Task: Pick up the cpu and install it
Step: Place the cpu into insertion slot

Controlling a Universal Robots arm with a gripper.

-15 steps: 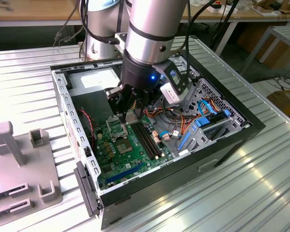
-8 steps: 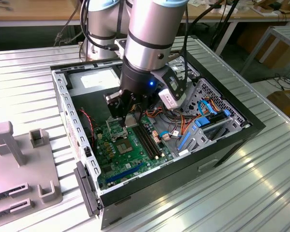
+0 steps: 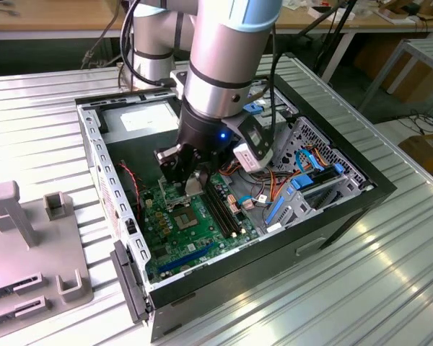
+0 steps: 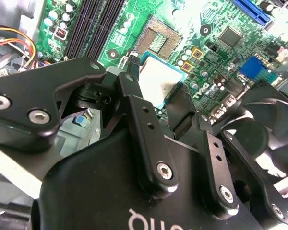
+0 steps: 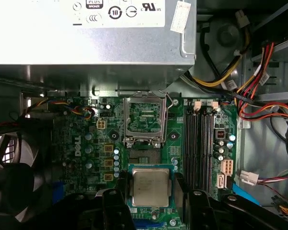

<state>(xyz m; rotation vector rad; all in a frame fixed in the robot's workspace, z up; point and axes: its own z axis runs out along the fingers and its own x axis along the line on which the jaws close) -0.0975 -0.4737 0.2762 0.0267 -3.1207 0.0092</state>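
The cpu (image 5: 151, 187), a small square chip with a silver top and a thin green rim, sits between my gripper's (image 5: 151, 191) two black fingers (image 5: 116, 203), which are shut on its edges. In the second wrist view the cpu (image 4: 157, 80) hangs just above the green motherboard (image 4: 206, 57), close to the square metal socket frame (image 4: 158, 38). That socket frame (image 5: 144, 120) lies open a short way beyond the chip. In the exterior view my gripper (image 3: 190, 180) is lowered inside the open computer case (image 3: 332, 216), over the motherboard (image 3: 195, 231).
A grey power supply (image 5: 86, 38) stands beyond the socket. Black memory slots (image 5: 199, 143) run beside it, a black fan (image 5: 9, 177) is on the other side, and coloured cables (image 5: 249, 81) hang near the drive bay. A grey fixture (image 3: 29, 238) lies at the exterior view's left.
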